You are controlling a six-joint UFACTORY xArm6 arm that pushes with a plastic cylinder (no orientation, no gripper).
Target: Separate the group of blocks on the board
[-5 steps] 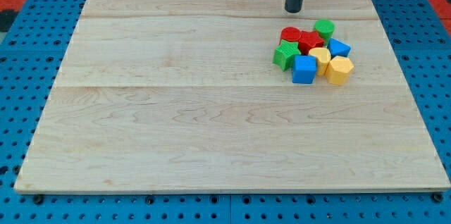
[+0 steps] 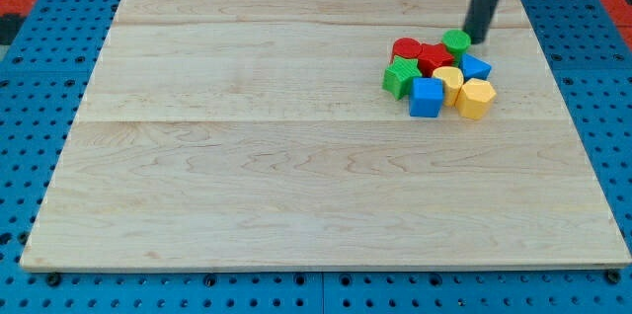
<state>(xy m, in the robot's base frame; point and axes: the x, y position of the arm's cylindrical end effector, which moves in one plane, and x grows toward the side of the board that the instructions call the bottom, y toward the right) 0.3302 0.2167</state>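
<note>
Eight small, light, hard blocks sit bunched on the wooden table (image 2: 296, 205), easy to slide, and my tip (image 2: 475, 39), having no jaws, touches the green round block (image 2: 455, 40).

Dark grey rod, my tip (image 2: 478, 39) showing near-black. Green cylinder (image 2: 455, 40) and green star block (image 2: 399, 77) showing bright green. Two red blocks (image 2: 423, 54) glowing deep red. Blue cube (image 2: 427, 98) and smaller blue block (image 2: 476, 66) showing vivid blue. Yellow block (image 2: 476, 99) and second yellow block (image 2: 449, 80) showing warm yellow. Board (image 2: 257, 176) showing pale wood grain with faint plank seams. Surrounding table (image 2: 30, 126) showing blue, dotted with dark holes.
</note>
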